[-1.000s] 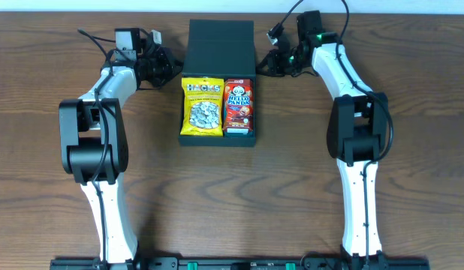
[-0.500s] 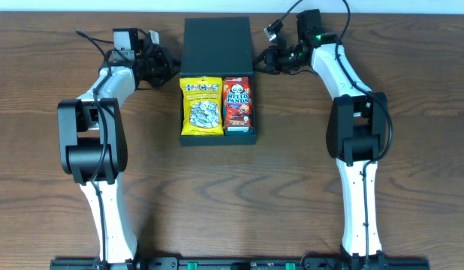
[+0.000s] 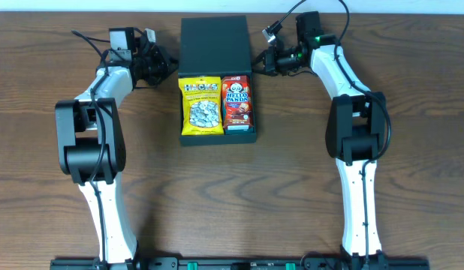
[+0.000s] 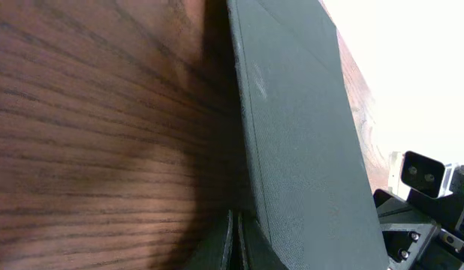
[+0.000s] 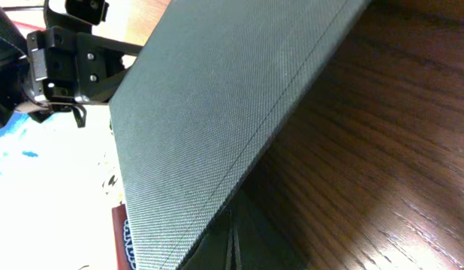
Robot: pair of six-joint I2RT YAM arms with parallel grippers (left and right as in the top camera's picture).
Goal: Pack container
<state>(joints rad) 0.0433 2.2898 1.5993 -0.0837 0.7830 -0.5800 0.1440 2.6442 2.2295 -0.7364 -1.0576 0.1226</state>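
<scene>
Lifted higher is the lid of the container [image 3: 215, 45], left tool [image 3: 173, 66] and right tool [image 3: 260, 61] propping its sides from beneath.

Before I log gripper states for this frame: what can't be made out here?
- Left gripper: overhead, too small and dark against the cables; in the left wrist view the lid hides all but the fingertips, so open or shut is unclear.
- Right gripper: the same, with the lid filling the right wrist view.
- Red packet: small print too small overhead; the right wrist view shows only a corner at the bottom edge.
</scene>
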